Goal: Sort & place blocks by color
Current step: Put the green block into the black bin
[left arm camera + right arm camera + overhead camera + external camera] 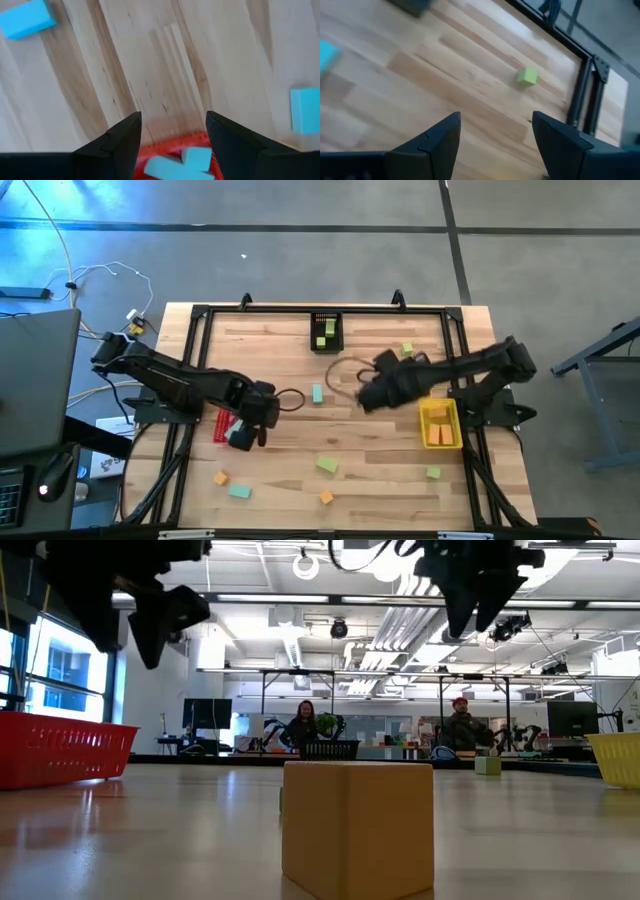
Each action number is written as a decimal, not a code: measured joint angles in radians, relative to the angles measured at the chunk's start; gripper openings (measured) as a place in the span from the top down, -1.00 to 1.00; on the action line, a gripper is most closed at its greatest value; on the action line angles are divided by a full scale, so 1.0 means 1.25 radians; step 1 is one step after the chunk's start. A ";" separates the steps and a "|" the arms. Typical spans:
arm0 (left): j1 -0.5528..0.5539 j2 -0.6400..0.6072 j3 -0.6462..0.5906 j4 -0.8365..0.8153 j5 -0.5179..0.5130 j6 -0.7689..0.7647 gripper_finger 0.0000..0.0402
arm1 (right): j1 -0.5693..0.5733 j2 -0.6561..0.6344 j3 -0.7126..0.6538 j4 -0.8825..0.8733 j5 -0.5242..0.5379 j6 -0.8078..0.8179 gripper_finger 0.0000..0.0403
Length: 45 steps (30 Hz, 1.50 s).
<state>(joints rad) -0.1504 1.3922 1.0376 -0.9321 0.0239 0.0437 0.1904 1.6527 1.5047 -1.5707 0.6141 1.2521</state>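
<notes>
Small orange, lime green and mint-teal blocks lie scattered on the wooden table. A teal block (317, 393) sits mid-table, and a green cube (407, 350) (527, 76) lies toward the far right. More lie near the front, among them a green one (327, 466) and an orange one (326, 497) (358, 825). My left gripper (243, 436) (174, 122) hangs open over the red bin (224, 425), where teal blocks (180, 160) lie. My right gripper (366, 397) (496, 122) hovers open above bare table right of centre, holding nothing.
A black bin (326, 332) holding green blocks stands at the far middle. A yellow bin (440, 423) with orange blocks stands at the right. A black metal frame (455, 340) rims the table. A loop of cable (345, 370) lies near the right gripper. People sit in the room beyond.
</notes>
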 joint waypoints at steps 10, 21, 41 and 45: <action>-0.002 -0.120 -0.066 0.018 -0.064 -0.067 -0.03 | -0.292 0.000 0.007 0.022 -0.171 -0.284 -0.15; -0.002 -0.149 -0.088 0.023 -0.086 -0.077 -0.03 | -0.559 0.000 -0.029 0.092 -0.310 -0.528 -0.15; -0.002 -0.148 -0.088 0.026 -0.088 -0.089 -0.03 | -0.745 0.000 -0.314 0.433 -0.381 -0.608 -0.15; -0.002 -0.148 -0.088 0.026 -0.090 -0.089 -0.03 | -0.752 0.000 -0.357 0.506 -0.379 -0.611 -0.15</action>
<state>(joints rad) -0.1528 1.2072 0.9276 -0.8998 -0.0891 -0.0677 -0.7490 1.6531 1.0590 -0.9376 0.1406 0.4884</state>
